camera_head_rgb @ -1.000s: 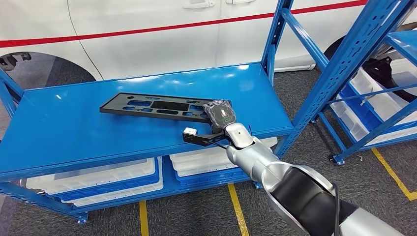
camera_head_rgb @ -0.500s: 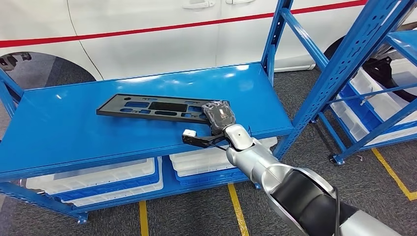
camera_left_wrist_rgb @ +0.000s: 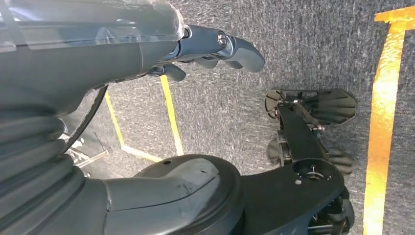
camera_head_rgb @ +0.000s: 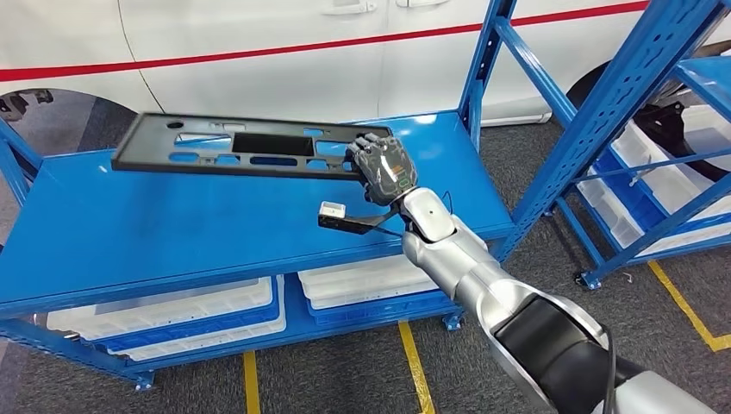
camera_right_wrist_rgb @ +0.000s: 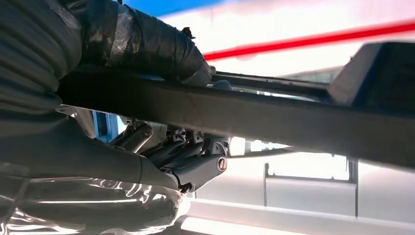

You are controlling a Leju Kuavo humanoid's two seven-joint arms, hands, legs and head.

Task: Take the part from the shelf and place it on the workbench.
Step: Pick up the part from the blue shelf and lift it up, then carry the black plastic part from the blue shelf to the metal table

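A: In the head view, where is the part point(camera_head_rgb: 237, 147)?

B: Clear of the blue shelf point(camera_head_rgb: 172, 233), hanging in the air above its top deck. The right hand point(camera_head_rgb: 384, 168) grips one end, so the long black panel sticks out sideways, roughly level. I'd judge an end grip suits a flat piece that offers only its edge, but it leaves a lot of unsupported length to swing.

A: Anything to read?

B: No legible writing. A small green mark shows on the back of the hand, too small to make out. The white vehicle point(camera_head_rgb: 284, 60) behind carries a red stripe, no lettering.

A: And the left wrist view?

B: The left hand point(camera_left_wrist_rgb: 215, 46) hangs over grey floor with yellow lines, its fingers point(camera_left_wrist_rgb: 240, 51) extended open, holding nothing.

A: The right wrist view?

B: Close up, the thumb lies over the panel's edge and the darker fingers point(camera_right_wrist_rgb: 195, 166) press from the other side, pinching the rim between them. No labels visible there either.
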